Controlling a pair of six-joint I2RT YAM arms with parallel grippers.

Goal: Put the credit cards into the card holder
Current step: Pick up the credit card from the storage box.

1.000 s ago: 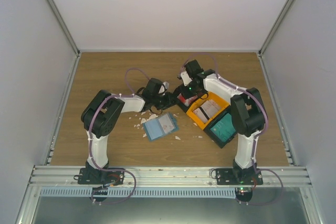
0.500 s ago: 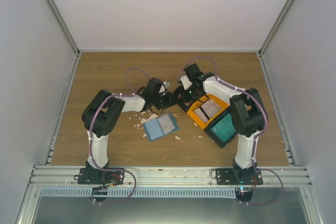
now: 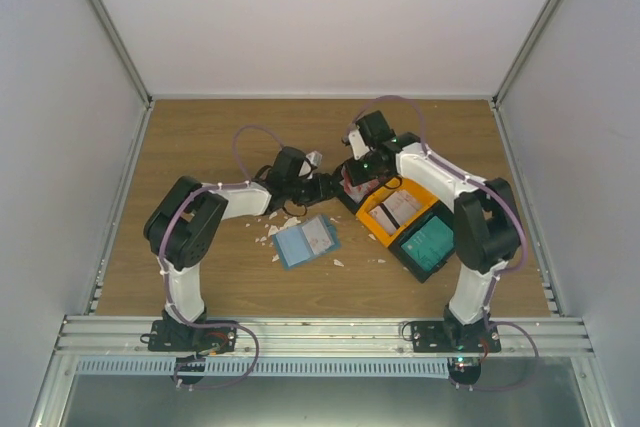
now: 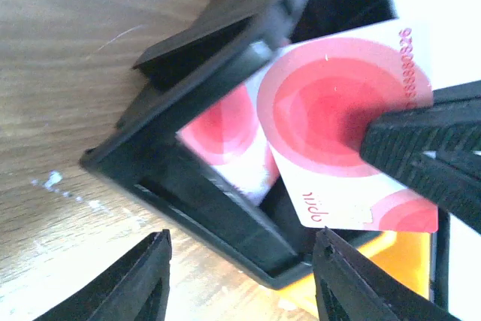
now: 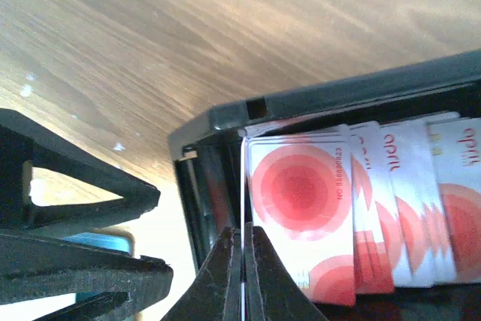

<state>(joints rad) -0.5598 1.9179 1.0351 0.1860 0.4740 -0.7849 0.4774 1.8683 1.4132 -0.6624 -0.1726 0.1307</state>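
The blue card holder (image 3: 305, 240) lies open on the wooden table, with a whitish card on it. My right gripper (image 5: 243, 232) is shut on the edge of a red-and-white credit card (image 4: 338, 125) and holds it upright over the black tray (image 4: 203, 201). In the right wrist view that card (image 5: 243, 178) shows edge-on. Several more red-and-white cards (image 5: 391, 201) stand in this tray. My left gripper (image 4: 242, 237) is open, close beside the tray's corner, with nothing between its fingers (image 4: 143, 276). In the top view both grippers (image 3: 322, 187) (image 3: 355, 172) meet at the tray.
An orange tray (image 3: 378, 217) with whitish cards and a black tray (image 3: 415, 257) with teal cards sit right of the card holder. Torn white scraps (image 3: 270, 232) lie around the card holder. Metal frame walls close in the table (image 3: 200, 147).
My left gripper has opened wider and stayed by the black tray's corner. My right gripper has shut on a red-and-white card, and its arm has shifted slightly.
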